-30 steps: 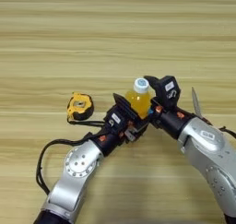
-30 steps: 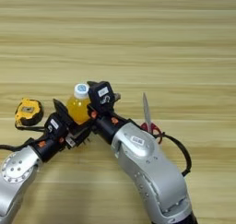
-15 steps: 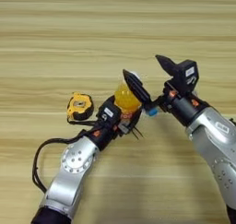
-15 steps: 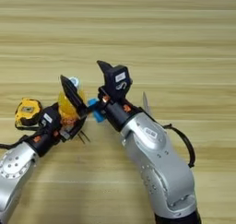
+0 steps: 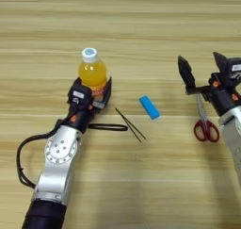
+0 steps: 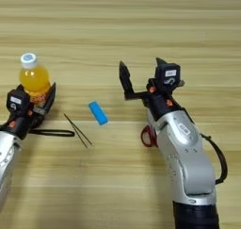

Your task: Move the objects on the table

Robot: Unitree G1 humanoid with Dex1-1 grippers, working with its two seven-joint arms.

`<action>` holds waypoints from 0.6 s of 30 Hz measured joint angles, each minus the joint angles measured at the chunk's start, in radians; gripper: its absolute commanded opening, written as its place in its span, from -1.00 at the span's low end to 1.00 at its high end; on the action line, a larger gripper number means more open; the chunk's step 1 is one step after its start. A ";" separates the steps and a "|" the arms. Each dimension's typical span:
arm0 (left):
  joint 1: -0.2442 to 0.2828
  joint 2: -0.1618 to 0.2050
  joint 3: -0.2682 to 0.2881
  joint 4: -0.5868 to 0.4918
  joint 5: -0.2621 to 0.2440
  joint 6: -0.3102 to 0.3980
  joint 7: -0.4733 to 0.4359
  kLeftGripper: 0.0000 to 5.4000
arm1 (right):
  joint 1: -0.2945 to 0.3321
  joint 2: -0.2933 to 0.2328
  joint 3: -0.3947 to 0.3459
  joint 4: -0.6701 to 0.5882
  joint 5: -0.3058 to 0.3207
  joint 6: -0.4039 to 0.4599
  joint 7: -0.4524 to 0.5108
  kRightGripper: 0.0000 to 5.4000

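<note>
While the far half of the wooden table [image 5: 141, 25] lies bare, the left gripper [image 5: 92, 94] pinches an upright orange-juice bottle [image 5: 92, 71] at left. Right of it lie a black strap [image 5: 108, 126], thin black tweezers [image 5: 130, 125] and a blue block [image 5: 149, 107], the strap's end close to the tweezers. Further right, the right gripper [image 6: 141, 79] hovers, fingers spread, over red-handled scissors [image 5: 205, 124]. No writing is legible.

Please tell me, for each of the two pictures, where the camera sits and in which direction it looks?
Left eye view: on the head, looking down at the table; shows the left gripper at the orange-juice bottle and the open right gripper.
Right eye view: same spot, reaching further right; shows more of the right arm.
Shared: the blue block and tweezers.
</note>
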 measured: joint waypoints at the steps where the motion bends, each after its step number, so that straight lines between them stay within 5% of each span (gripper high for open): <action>1: -0.002 0.003 0.011 0.006 0.001 -0.001 0.011 0.26 | -0.001 -0.002 -0.011 0.025 -0.006 -0.019 -0.004 1.00; 9: -0.031 0.014 0.101 0.066 0.045 -0.011 0.139 0.26 | -0.039 -0.025 -0.105 0.294 -0.065 -0.163 -0.058 1.00; 18: -0.066 0.043 0.159 0.161 0.084 -0.044 0.222 0.26 | -0.045 -0.023 -0.102 0.362 -0.066 -0.225 -0.044 1.00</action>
